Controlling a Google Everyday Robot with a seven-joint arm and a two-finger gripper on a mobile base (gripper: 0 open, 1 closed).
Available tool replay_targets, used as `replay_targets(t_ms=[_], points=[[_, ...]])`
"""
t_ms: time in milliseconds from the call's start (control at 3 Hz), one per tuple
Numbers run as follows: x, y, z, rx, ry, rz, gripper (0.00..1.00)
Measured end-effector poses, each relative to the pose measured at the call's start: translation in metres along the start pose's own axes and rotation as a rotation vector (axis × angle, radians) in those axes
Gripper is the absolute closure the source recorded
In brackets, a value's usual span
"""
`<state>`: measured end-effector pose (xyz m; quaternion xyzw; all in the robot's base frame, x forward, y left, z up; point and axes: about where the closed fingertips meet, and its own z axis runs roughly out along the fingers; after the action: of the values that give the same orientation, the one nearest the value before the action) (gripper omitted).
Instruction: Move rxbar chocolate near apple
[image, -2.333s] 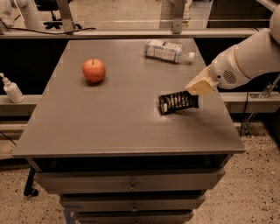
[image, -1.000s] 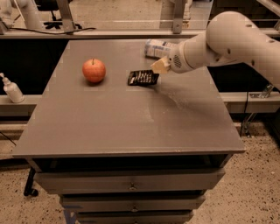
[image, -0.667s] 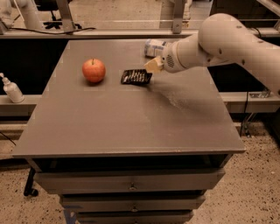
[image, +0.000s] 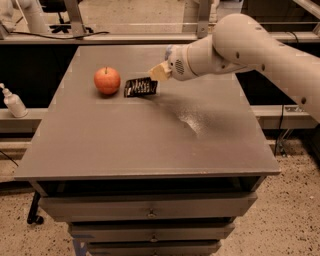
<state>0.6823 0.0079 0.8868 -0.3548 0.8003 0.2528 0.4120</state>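
The rxbar chocolate (image: 141, 87), a flat black wrapper with white lettering, is just right of the red-orange apple (image: 107, 80) on the grey table (image: 150, 145), with a narrow gap between them. My gripper (image: 159, 73) is at the bar's right end and is shut on it. It holds the bar low over the table surface. The white arm reaches in from the right.
A white pump bottle (image: 12, 102) stands on a ledge left of the table. The arm covers the table's far right part. Drawers (image: 150, 212) are below the table's front edge. Rails and frames run behind the table.
My gripper has carried the bar leftward across the table. The bar has gone from the right side to right beside the apple. The apple has not moved.
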Motion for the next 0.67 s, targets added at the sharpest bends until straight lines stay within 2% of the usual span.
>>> replay_targets(t_ms=[333,667], points=[[-0.0031,0.0118,0.0114,-0.04,-0.003,0.002,1.0],[-0.0027,0.0179,0.0198,-0.068,0.011,0.014,0.83]])
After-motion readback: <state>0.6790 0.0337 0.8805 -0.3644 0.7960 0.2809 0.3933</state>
